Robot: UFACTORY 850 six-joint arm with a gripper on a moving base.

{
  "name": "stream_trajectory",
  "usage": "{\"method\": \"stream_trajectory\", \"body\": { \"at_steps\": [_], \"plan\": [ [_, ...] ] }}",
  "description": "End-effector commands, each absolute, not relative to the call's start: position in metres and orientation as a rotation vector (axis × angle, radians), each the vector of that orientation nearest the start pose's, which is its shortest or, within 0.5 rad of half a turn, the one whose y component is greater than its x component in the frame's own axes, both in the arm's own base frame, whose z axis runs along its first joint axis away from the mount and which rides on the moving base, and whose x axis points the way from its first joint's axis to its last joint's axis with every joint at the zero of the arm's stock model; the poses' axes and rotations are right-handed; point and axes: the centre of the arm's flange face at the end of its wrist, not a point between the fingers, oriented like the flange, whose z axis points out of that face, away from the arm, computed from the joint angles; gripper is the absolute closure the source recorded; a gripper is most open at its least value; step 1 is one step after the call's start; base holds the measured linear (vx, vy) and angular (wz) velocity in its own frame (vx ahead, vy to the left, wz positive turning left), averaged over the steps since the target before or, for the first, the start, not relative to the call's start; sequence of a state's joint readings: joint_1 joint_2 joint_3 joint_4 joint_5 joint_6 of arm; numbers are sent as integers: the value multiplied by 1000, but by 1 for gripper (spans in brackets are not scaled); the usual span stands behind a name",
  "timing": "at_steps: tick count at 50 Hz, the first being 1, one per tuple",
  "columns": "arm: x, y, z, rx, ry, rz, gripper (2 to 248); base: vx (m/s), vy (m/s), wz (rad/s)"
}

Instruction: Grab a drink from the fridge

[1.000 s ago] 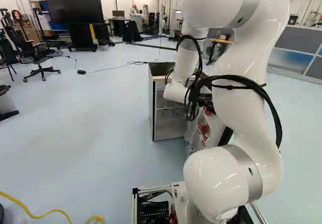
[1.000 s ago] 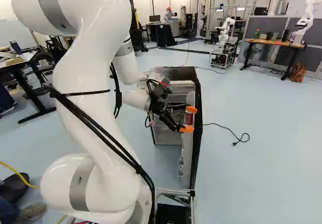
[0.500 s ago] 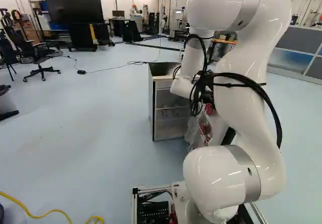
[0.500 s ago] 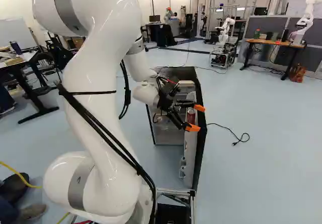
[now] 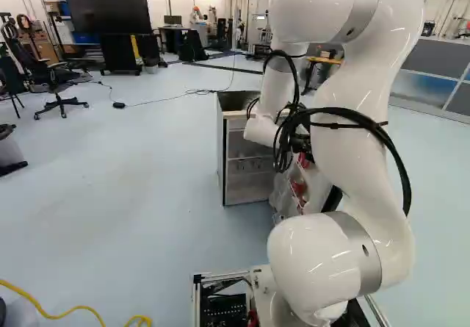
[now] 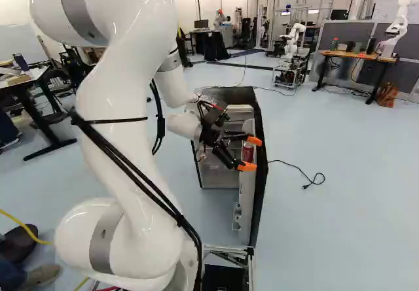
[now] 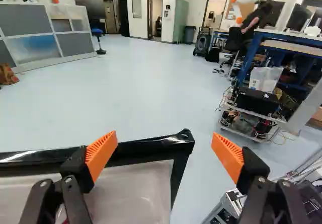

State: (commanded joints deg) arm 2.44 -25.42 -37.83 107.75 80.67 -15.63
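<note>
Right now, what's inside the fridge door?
A red can stands high in the door, near the open gripper. Something red also shows lower in the left base view; my arm hides the rest.

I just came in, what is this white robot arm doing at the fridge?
The white robot arm reaches toward the fridge door, which stands open on the small fridge. Its pincer is open beside a red can that sits in the door. Nothing is gripped, so the drink is not yet taken.
</note>
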Motion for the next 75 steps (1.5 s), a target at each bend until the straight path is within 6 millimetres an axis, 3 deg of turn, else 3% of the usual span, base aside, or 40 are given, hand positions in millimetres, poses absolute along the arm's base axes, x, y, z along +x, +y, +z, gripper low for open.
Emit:
{"method": "stream_trajectory", "body": {
  "at_steps": [14,22,43,75],
  "plan": [
    [367,-36,309,1305,-1367,940,3,0,0,0],
    [365,-30,309,1319,-1355,950,3,0,0,0],
    [373,-31,290,1321,-1326,919,3,0,0,0],
    [391,-55,291,1261,-1388,893,3,0,0,0]
  ]
}}
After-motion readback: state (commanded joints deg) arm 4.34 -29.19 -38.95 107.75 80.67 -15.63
